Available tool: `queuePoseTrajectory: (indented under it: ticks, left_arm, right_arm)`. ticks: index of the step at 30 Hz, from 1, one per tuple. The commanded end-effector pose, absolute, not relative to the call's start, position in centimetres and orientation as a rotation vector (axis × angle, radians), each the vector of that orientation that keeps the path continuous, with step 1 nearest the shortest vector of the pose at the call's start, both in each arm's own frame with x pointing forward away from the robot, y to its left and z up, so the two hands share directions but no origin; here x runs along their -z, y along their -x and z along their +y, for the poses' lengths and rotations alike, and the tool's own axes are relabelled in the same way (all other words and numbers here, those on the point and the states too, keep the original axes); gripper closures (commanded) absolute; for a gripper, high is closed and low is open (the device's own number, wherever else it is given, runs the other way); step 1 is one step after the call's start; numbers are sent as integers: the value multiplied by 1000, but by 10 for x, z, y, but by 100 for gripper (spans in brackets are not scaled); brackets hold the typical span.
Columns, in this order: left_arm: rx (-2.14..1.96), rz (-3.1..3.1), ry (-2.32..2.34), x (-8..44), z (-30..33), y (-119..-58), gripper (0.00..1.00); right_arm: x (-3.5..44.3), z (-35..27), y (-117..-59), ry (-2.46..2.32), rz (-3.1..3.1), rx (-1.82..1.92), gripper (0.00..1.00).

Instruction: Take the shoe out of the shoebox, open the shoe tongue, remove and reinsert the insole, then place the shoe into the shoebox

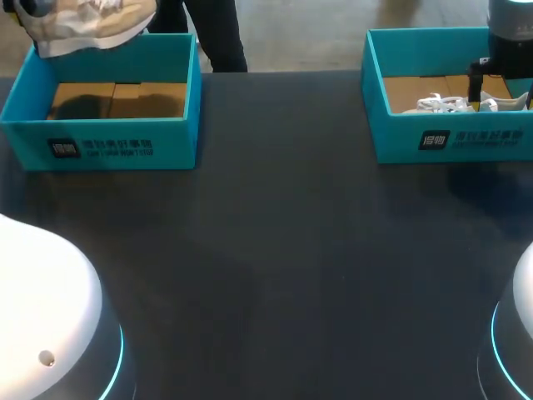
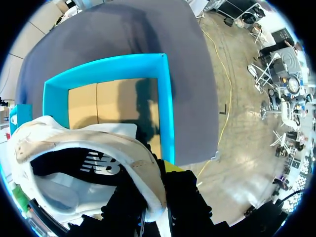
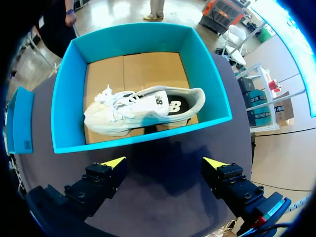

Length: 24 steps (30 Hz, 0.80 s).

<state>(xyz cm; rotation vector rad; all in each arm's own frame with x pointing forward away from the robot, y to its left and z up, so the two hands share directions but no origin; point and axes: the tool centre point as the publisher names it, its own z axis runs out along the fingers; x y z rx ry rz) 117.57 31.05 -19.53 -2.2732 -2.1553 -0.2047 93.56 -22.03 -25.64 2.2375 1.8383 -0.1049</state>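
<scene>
Head view, 10 o'clock on the desk (image 1: 275,250): you have the left shoebox (image 1: 108,148), teal, with only its brown cardboard floor showing.

Directly above its back wall hangs the left shoe (image 1: 87,21), beige and white, lifted clear of the box.

In the left wrist view, your left hand (image 2: 155,182) is clamped on that shoe at the padded collar. One yellow fingertip (image 2: 173,166) shows beside the collar; the other is hidden behind the shoe. The shoe's opening faces the camera, with its dark lining in view. The left shoebox sits ahead of and below the hand.

At 2 o'clock stands the right shoebox (image 1: 391,133), also teal. The right shoe (image 3: 143,111), white, lies inside it, close to the front wall, laces toward 9 o'clock and heel toward 3 o'clock.

Your right hand (image 3: 164,163) hangs above this box. Its fingers are spread wide and touch nothing. Box and shoe lie ahead of the fingers, and dark desk is under them.
</scene>
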Motion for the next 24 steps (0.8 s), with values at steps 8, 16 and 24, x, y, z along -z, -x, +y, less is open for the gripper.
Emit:
queuePoseTrajectory:
  ticks: [8,16,24]
  left_arm:
    - [274,-2177,2303,195,310,-1168,100]
    - [350,-2056,2296,188,280,-1136,100]
    - [378,-2026,2303,179,263,-1109,100]
  right_arm:
    - [257,-220,-934,-2238,1836,101,0]
    - [257,-220,-934,-2238,1836,101,0]
    - [257,-220,-934,-2238,1836,101,0]
